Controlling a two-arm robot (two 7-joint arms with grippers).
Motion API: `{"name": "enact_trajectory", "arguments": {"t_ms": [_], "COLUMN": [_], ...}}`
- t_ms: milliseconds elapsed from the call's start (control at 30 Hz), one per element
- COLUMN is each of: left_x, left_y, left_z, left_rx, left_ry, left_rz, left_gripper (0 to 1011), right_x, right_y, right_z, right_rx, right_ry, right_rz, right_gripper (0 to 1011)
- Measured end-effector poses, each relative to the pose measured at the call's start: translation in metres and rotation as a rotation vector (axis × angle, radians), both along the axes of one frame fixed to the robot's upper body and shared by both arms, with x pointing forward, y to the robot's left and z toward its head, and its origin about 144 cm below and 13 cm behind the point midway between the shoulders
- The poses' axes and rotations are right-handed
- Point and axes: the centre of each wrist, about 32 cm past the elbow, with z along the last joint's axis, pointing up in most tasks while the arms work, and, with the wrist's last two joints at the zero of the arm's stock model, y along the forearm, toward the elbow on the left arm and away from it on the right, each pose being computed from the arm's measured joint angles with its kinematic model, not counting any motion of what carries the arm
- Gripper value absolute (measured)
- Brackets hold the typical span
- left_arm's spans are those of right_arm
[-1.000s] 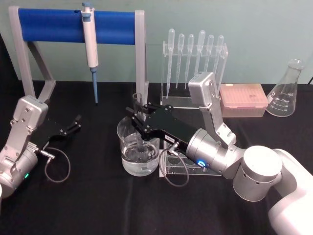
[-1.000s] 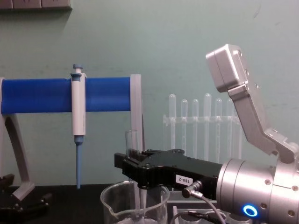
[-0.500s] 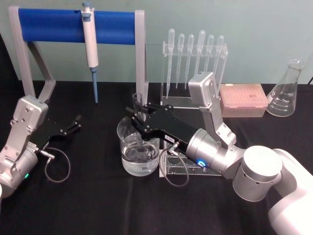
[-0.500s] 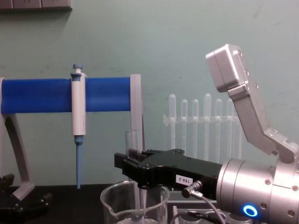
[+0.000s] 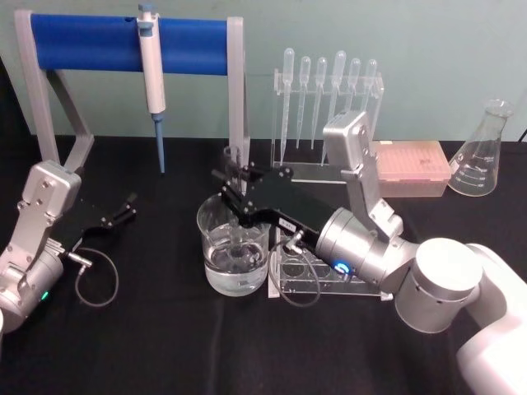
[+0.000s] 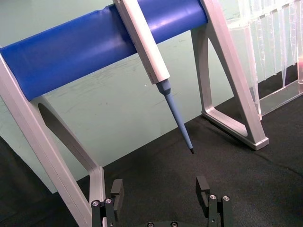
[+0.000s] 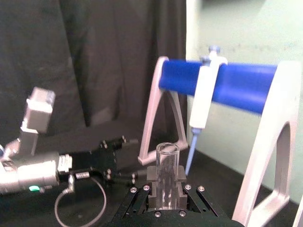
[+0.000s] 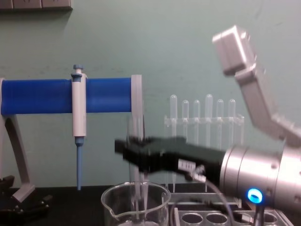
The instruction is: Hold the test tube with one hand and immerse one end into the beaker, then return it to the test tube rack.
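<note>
above the beaker [image 5: 235,251], my right gripper [image 5: 235,191] holds the test tube [image 8: 134,165] upright, fingers clamped on its upper part.

the tube's rim [image 7: 167,149] stands clear above the fingers so the round end can hang down inside the beaker's rim, toward the water; how deep the tip sits i cannot tell. just beside the beaker, a clear rack [image 5: 317,276] lies ready for the return. my left gripper [image 6: 161,196] rests parked with fingers apart, well away near the blue stand [image 5: 123,37] and its hanging pipette [image 5: 151,66].
</note>
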Motion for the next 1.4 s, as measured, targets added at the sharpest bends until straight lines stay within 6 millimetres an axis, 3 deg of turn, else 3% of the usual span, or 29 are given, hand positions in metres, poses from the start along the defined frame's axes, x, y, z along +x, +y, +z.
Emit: {"name": "enact_trajectory", "arguments": {"t_ms": [433, 700, 900, 1033, 1400], "left_x": [0.000, 0.000, 0.000, 0.000, 0.000], "left_y": [0.000, 0.000, 0.000, 0.000, 0.000], "left_z": [0.000, 0.000, 0.000, 0.000, 0.000], "left_rx": [0.000, 0.000, 0.000, 0.000, 0.000], "left_ry": [0.000, 0.000, 0.000, 0.000, 0.000], "left_rz": [0.000, 0.000, 0.000, 0.000, 0.000], "left_gripper": [1000, 1000, 1000, 1000, 1000], "right_x": [-0.015, -0.038, -0.051, -0.055, -0.050], "right_y": [-0.015, -0.044, -0.065, -0.074, -0.076], "right_z": [0.074, 0.096, 0.090, 0.074, 0.036], "right_rx": [0.054, 0.016, -0.019, -0.043, -0.049], "right_ry": [-0.138, -0.165, -0.141, -0.104, -0.066], "right_rz": [0.017, -0.054, -0.114, -0.147, -0.176], "right_gripper": [230, 230, 230, 229, 230]}}
